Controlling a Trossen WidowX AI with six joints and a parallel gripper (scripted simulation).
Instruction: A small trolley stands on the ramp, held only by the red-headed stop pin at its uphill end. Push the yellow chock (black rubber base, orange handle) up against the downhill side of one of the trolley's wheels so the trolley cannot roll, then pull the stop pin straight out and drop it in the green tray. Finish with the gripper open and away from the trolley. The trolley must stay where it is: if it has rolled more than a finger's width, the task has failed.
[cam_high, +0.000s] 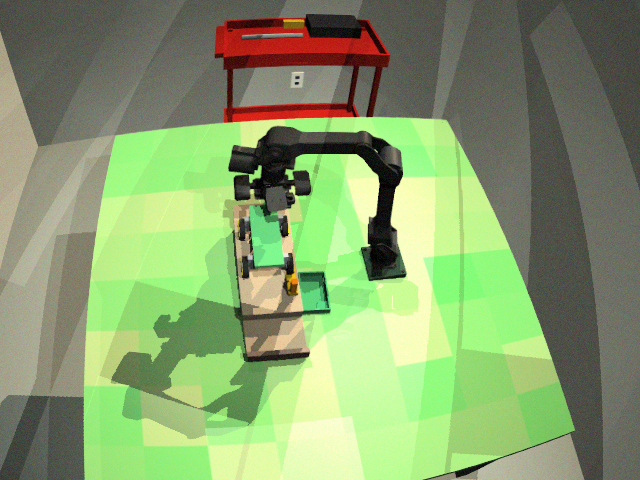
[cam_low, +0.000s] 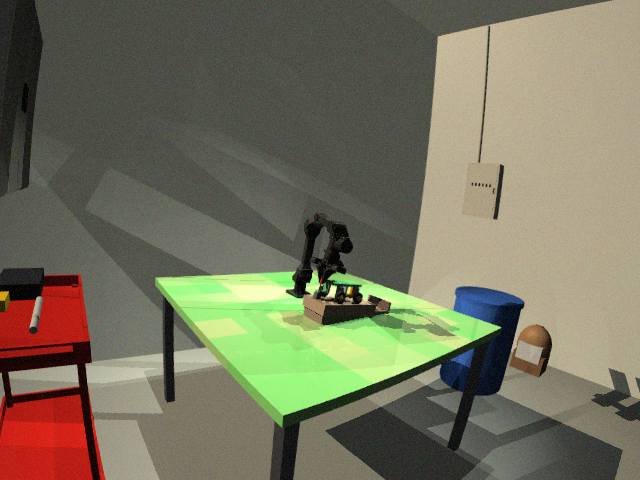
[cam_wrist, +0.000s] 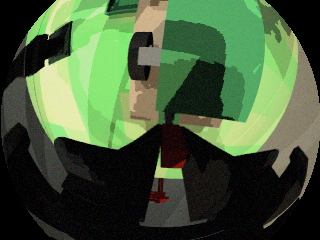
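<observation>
The trolley (cam_high: 267, 238) (cam_low: 343, 289) (cam_wrist: 200, 70) has a green deck and dark wheels and stands on the upper part of the brown ramp (cam_high: 272, 304) (cam_low: 336, 311). The yellow chock (cam_high: 292, 284) with its orange handle sits on the ramp against the downhill side of the trolley's front right wheel. My gripper (cam_high: 276, 199) (cam_wrist: 169, 130) is at the trolley's uphill end, shut on the red head of the stop pin (cam_wrist: 174, 146). The green tray (cam_high: 313, 308) lies beside the ramp, right of the chock, and is empty.
The arm's base (cam_high: 385, 264) stands on the table right of the tray. A red cart (cam_high: 305, 49) (cam_low: 46, 320) with a black box stands beyond the table's far edge. A blue barrel (cam_low: 483, 330) stands on the floor by the wall.
</observation>
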